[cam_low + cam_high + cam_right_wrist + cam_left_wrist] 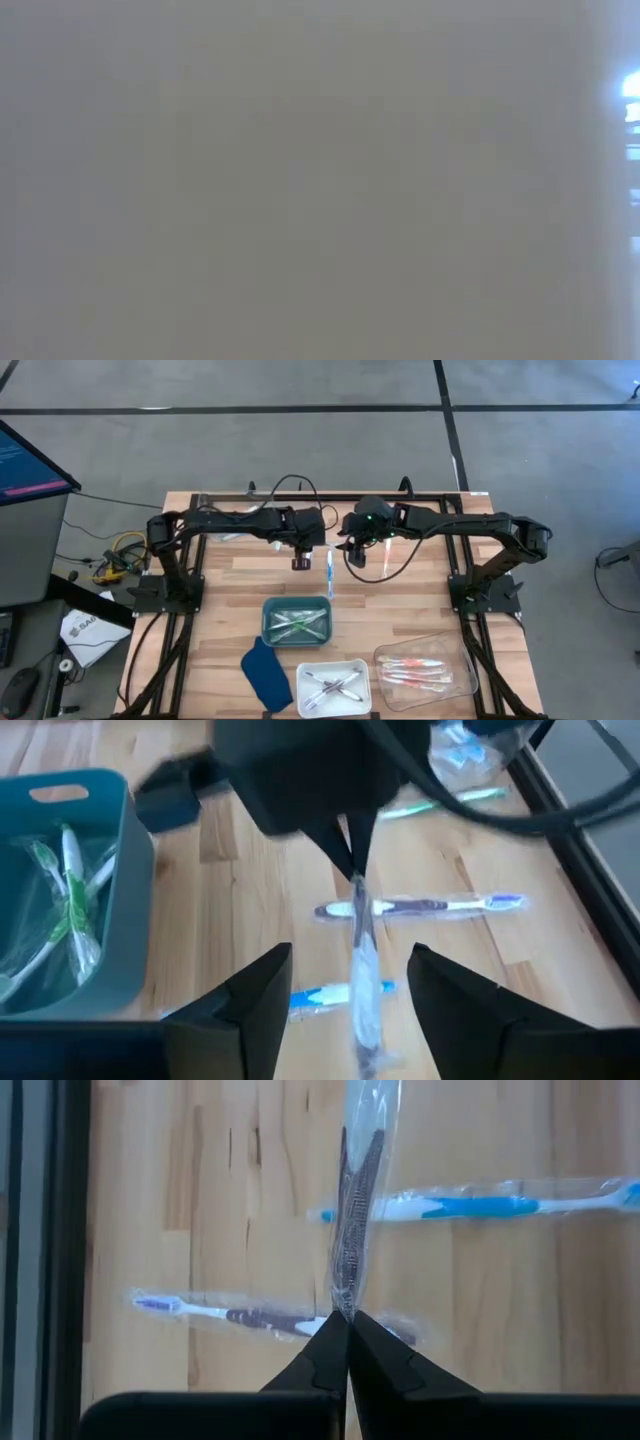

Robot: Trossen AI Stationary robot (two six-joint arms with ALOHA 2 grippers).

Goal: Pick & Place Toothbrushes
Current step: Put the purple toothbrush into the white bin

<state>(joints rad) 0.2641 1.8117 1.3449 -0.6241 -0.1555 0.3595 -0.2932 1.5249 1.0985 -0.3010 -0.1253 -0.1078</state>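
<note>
My left gripper [300,563] is shut on a purple-grey toothbrush in a clear wrapper [352,1210], which hangs below it over the table's middle. My right gripper [357,557] is open. In the right wrist view its fingers stand on either side of the hanging toothbrush [360,960] without touching it. Flat on the wood below lie a blue toothbrush [480,1205] and a purple one [240,1316], both wrapped. The low view shows only a blank grey surface. My left gripper pinches the end of the toothbrush's clear wrapper [346,1302] between its two fingertips [325,1355], coming from above and pointing down. The toothbrush hangs straight below the fingers.
The teal tray [268,622] holds green toothbrushes, the white tray [360,700] purple-grey ones, and the clear tray [462,665] pink-orange ones, all near the table's near edge. A dark blue cloth piece [265,672] lies beside the white tray. More wrapped toothbrushes [440,805] lie toward the far edge.
</note>
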